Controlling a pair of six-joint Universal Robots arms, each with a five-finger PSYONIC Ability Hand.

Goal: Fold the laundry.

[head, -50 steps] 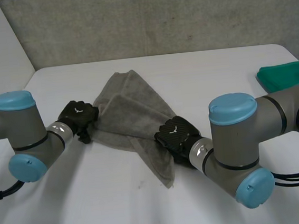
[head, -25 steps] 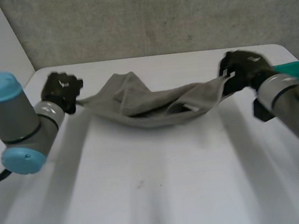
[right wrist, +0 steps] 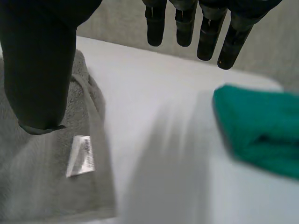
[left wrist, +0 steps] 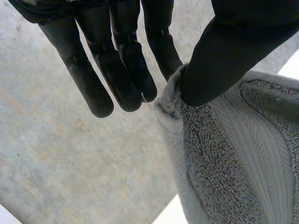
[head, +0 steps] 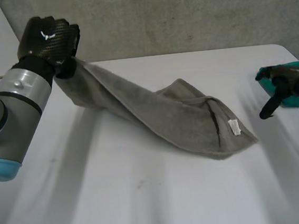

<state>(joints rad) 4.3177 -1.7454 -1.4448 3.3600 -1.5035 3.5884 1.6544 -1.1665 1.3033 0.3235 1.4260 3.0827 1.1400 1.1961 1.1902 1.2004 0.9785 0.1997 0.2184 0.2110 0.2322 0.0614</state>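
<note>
My left hand [head: 47,40] is raised above the far left corner of the table [head: 147,197], thumb pressed against the fingers [left wrist: 126,70] with one corner of the grey towel [head: 166,115] pinched between them. From that grip the towel hangs as a long, loosely bunched band, its long axis running on a slant from the far left down toward the near right. Its lower end lies flat on the table near the middle, with a small white label [head: 234,127] facing up close to that end's edge. My right hand [right wrist: 39,70] is well apart from my left, off the towel's low end, its fingers straight and spread, gripping nothing. The label sits just under its thumb, and a folded green cloth [right wrist: 261,135] lies on the table below its fingertips
</note>
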